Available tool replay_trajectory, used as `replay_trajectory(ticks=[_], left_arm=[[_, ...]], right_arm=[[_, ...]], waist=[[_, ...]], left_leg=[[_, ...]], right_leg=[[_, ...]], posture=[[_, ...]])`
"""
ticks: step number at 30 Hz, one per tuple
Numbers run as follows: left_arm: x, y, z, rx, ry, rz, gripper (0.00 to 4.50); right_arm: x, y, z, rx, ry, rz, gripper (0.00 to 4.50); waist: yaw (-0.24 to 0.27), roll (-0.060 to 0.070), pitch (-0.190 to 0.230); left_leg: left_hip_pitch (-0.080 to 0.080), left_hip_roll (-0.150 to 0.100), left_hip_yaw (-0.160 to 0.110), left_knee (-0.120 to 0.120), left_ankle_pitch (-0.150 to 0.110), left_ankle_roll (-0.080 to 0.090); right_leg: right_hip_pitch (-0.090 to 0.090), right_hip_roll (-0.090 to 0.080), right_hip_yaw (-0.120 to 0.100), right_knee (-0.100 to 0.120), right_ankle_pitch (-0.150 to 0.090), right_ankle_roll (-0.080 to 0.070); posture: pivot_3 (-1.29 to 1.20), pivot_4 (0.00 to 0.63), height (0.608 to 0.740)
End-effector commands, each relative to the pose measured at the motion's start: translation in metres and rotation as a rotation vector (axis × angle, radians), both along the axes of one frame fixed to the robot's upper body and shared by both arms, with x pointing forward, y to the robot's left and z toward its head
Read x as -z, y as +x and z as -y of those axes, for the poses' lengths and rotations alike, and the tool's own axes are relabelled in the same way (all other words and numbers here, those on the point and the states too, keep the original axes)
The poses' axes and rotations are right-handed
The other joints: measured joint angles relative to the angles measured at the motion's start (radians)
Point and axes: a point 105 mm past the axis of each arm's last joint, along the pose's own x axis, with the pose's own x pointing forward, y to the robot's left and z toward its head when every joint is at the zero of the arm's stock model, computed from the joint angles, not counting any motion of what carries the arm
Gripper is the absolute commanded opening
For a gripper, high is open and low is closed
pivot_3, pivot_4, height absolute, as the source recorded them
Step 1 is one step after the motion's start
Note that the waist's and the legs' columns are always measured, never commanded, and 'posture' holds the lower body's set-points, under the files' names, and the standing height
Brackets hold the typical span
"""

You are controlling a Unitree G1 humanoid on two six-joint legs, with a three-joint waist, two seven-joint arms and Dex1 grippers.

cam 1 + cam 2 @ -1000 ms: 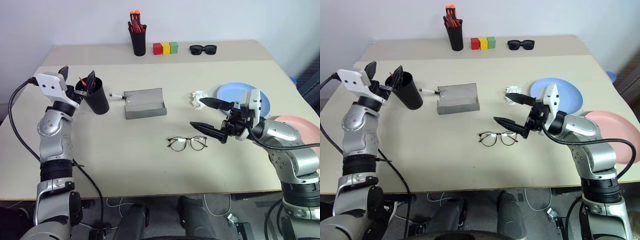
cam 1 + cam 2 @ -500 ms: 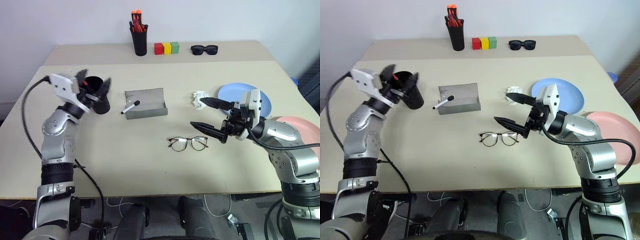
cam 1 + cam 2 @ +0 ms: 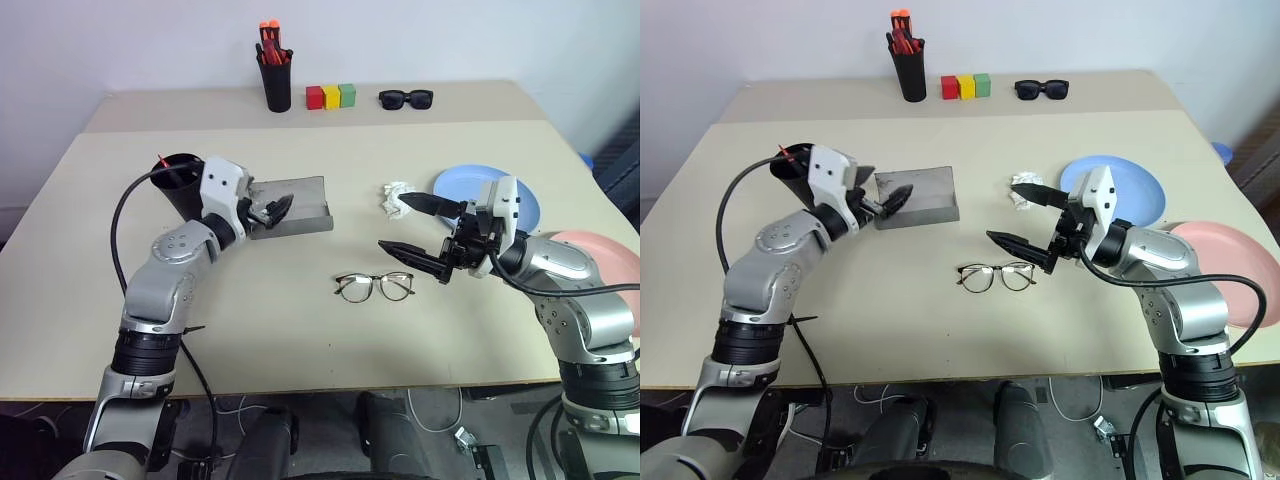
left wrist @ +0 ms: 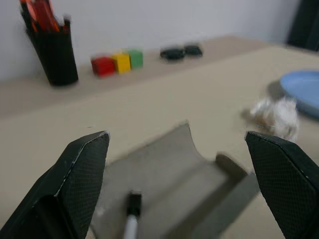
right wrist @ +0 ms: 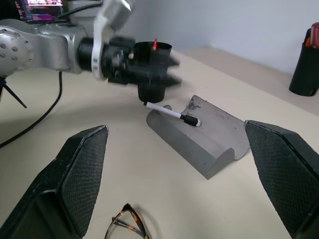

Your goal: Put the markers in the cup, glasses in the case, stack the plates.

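L gripper (image 3: 272,208) swung from black cup (image 3: 183,180) across to grey case (image 3: 300,205), jaws wide, empty; white marker (image 5: 172,113) w/ black cap lies on open case just ahead of its tips. Red marker (image 3: 167,166) stands in cup behind it. R gripper (image 3: 408,231) unmoved, jaws wide, empty, eyeglasses (image 3: 375,286) near, below lower finger; blue plate (image 3: 463,187) & pink plate (image 3: 598,247) behind R wrist, apart, unstacked

No readable text, labels, brand names, numbers or signs appear on any object in these views (nothing legible anywhere).
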Motion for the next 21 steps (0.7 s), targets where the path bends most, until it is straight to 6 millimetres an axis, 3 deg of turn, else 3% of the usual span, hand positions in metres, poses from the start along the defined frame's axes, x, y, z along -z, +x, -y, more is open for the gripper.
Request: replay_trajectory(ticks=[1,9,14,21], left_arm=[[-0.001,0.011,-0.009,-0.141,0.062,-0.042,4.47],[0.001,0.044,-0.005,-0.195,-0.015,-0.201,4.47],[0.008,0.055,0.005,-0.147,0.065,-0.298,4.47],[0.016,0.058,0.004,-0.130,0.126,-0.381,4.47]], right_arm=[[-0.006,-0.002,-0.003,-0.006,0.006,0.042,4.50],[-0.006,0.000,-0.006,-0.011,0.007,0.042,4.50],[-0.007,0.000,-0.006,-0.010,0.013,0.042,4.50],[-0.005,-0.001,-0.004,0.000,0.012,0.041,4.50]], waist=[[0.001,0.000,0.000],[0.004,0.000,0.000],[0.001,0.000,0.000],[0.000,0.000,0.000]], left_leg=[[0.000,0.000,0.000,0.000,0.000,0.000],[0.000,-0.001,-0.001,0.001,0.000,0.000],[0.000,-0.001,0.000,0.000,0.000,-0.001],[0.000,-0.001,0.000,0.000,0.000,0.000]], right_leg=[[0.000,0.000,0.000,0.000,0.000,0.000],[0.000,0.000,0.000,0.000,0.000,0.000],[0.000,0.000,0.000,0.000,0.000,0.000],[0.000,0.000,0.000,0.000,0.000,0.000]], posture=[[0.00,0.150,0.740],[0.00,0.150,0.740],[0.00,0.150,0.740],[0.00,0.150,0.740]])
